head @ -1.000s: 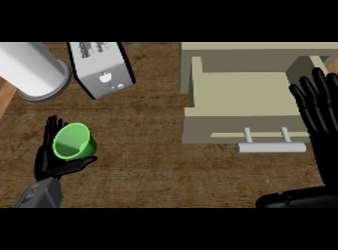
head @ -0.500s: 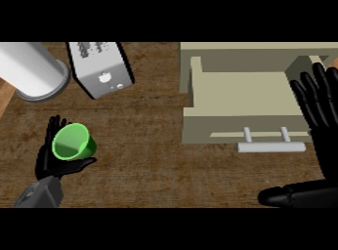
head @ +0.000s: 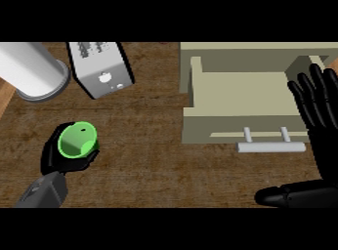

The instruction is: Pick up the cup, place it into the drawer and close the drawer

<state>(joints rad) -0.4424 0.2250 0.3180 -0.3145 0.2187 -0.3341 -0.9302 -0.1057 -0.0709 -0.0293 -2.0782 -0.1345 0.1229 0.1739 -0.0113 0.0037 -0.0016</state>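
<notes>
The left hand (head: 67,158) is curling around the green cup (head: 78,140) at the near left of the brown desk (head: 150,161), its black fingers wrapping the cup's sides and base while the open mouth of the cup is tilting up toward the far left. The grey forearm behind that hand is coming in from the lower left edge. The cup is sitting well apart from the drawer (head: 240,97), which is standing pulled open at the right side of the desk, its pale beige box showing a bare inside floor. The drawer's front panel is facing the near side, and a light bar handle (head: 269,145) is sticking out from it on two short posts.

The right hand (head: 327,122) is resting open at the right edge, fingers straight and spread, pointing toward the far side and overlapping the right wall of the drawer. Its thumb is lying low near the lower right.

At the far left, a white cylinder (head: 24,71) is standing beside a silver toaster (head: 99,68), which is standing just to its right.
</notes>
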